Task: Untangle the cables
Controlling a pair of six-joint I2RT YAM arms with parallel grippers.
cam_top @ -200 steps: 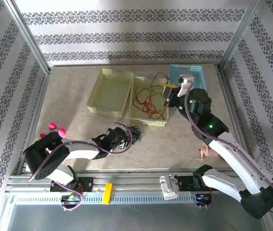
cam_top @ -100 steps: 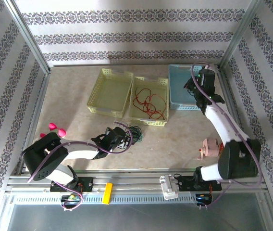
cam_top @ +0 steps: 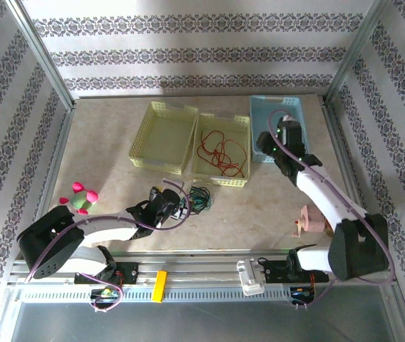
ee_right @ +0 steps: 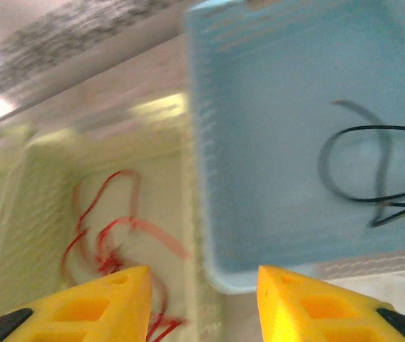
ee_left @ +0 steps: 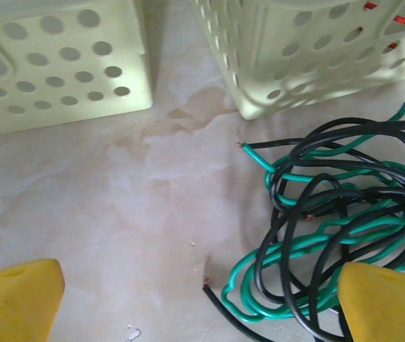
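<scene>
The left gripper (ee_left: 202, 310) is held open, empty, at the tangled green cable (ee_left: 309, 242) and black cable (ee_left: 363, 126) on the table (ee_left: 117, 199). The right gripper (ee_right: 202, 299) is spread empty over the blue basket (ee_right: 274, 142). The red cable (cam_top: 220, 153) is contained in 1 yellow basket (cam_top: 224, 182).

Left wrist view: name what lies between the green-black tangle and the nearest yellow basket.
Bare, stained tabletop, seen in the left wrist view, separates tangle and basket.

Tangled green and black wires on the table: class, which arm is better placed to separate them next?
Left. The left gripper, open, sits beside the green and black wire tangle; the right gripper hangs at the blue plastic basket.
</scene>
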